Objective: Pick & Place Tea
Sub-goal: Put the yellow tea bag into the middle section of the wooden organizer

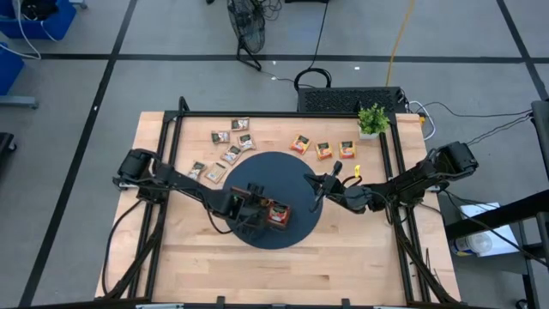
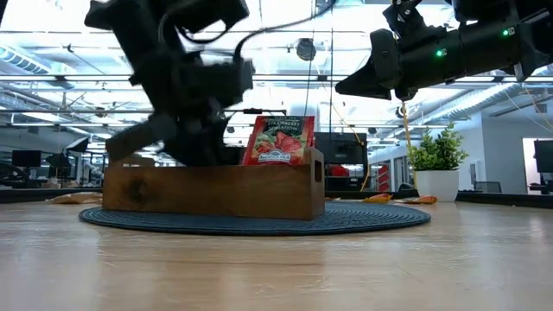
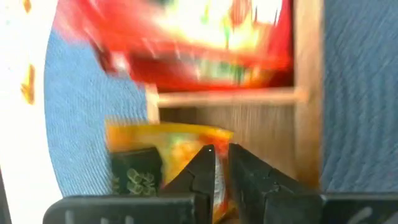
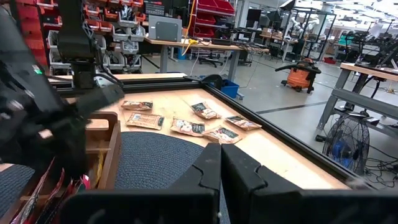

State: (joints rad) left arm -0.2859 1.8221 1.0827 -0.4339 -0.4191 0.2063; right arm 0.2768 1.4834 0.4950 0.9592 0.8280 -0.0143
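Note:
A long wooden tray (image 2: 216, 190) sits on a round dark blue mat (image 1: 274, 176). A red tea sachet (image 2: 281, 138) stands leaning in its end compartment (image 1: 277, 212). My left gripper (image 1: 249, 206) hangs over the tray and is shut on an orange tea sachet (image 3: 168, 158) in the neighbouring compartment. My right gripper (image 1: 319, 190) hovers shut and holding nothing above the mat's right part, apart from the tray. Three orange sachets (image 1: 324, 149) and several brown-and-white sachets (image 1: 230, 150) lie flat on the table beyond the mat. My left gripper pinches the orange sachet between its two fingers at one edge (image 3: 219, 186), coming from above and pointing down into the tray. The sachet stands inside the compartment next to the red one. What its lower end rests on is hidden by the tray wall (image 3: 308, 93).
A small potted plant (image 1: 372, 120) stands at the table's far right corner. A black frame rail (image 1: 283, 114) runs round the table. Bare wood lies open in front of the mat toward the near edge (image 1: 274, 270).

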